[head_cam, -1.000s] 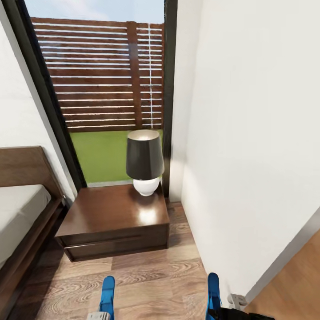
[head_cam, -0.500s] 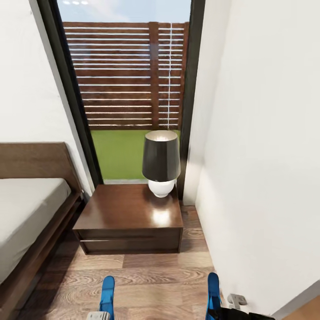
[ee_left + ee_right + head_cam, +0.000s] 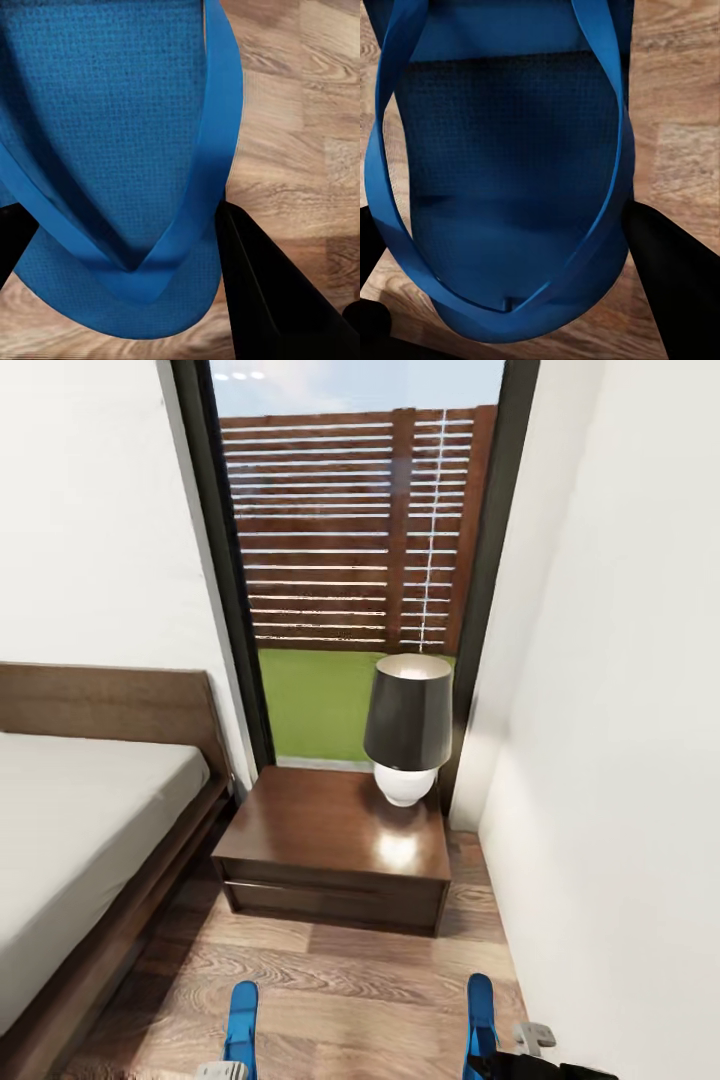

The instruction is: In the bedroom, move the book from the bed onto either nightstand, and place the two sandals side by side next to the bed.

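Observation:
Two bright blue sandals hang at the bottom of the head view, each held edge-up over the wood floor. My left gripper (image 3: 222, 1072) is shut on the left sandal (image 3: 242, 1028); up close its black fingers (image 3: 259, 285) clamp the sole (image 3: 112, 150). The right sandal (image 3: 481, 1020) is held the same way by my right gripper (image 3: 520, 1068), its strapped sole (image 3: 510, 187) between dark fingers (image 3: 679, 277). Ahead stands the nightstand (image 3: 320, 840), with the bed (image 3: 80, 830) to its left. The book is out of view.
A black-shaded lamp with a white base (image 3: 407, 730) stands on the nightstand's back right corner. A tall dark-framed window (image 3: 350, 560) rises behind it. A white wall (image 3: 620, 760) runs close along the right. A strip of wood floor (image 3: 350, 980) lies between me and the nightstand.
The head camera has swung left, so nightstand, lamp and window sit further right in the picture and more of the bed shows. Both sandals stay held as before.

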Controlling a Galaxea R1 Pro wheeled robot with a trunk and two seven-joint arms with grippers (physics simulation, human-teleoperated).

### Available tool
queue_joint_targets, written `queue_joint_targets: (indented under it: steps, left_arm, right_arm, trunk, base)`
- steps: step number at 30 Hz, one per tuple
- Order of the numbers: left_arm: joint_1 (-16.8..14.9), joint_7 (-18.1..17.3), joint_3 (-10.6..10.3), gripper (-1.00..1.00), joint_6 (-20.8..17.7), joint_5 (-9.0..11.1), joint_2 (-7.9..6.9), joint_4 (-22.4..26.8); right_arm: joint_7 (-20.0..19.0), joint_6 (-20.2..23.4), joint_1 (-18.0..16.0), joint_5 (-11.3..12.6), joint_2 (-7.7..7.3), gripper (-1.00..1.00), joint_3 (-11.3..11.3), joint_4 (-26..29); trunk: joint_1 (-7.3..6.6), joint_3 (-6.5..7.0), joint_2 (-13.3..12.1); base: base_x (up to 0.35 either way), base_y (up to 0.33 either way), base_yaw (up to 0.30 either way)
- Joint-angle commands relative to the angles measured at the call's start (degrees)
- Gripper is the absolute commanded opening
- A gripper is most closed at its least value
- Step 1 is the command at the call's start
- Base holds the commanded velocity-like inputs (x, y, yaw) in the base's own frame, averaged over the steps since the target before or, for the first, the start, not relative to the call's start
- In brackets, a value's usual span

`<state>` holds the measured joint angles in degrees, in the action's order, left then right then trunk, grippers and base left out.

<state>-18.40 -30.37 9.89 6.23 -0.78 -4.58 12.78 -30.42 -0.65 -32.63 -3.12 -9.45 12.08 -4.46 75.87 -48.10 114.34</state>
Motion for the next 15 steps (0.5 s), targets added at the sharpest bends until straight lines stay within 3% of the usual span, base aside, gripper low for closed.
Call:
queue_joint_targets:
  steps: [1,15]
  left_arm:
    - [-0.05,-0.31,0.28,-1.0,0.19,-0.19,0.01,-0.07]
    - [-0.05,-0.31,0.22,-1.0,0.19,-0.28,0.01,-0.09]
  right_arm:
    - [-0.19,-0.06,-0.06,-0.3,-0.05,-1.0,0.48,-0.15]
    - [-0.18,-0.06,-0.06,-0.3,-0.05,-1.0,0.47,-0.16]
  trunk:
    - [-0.01,-0.05,0.02]
    - [-0.01,-0.05,0.02]
  base:
    - [0.0,0.0,0.287]
    - [0.0,0.0,0.287]
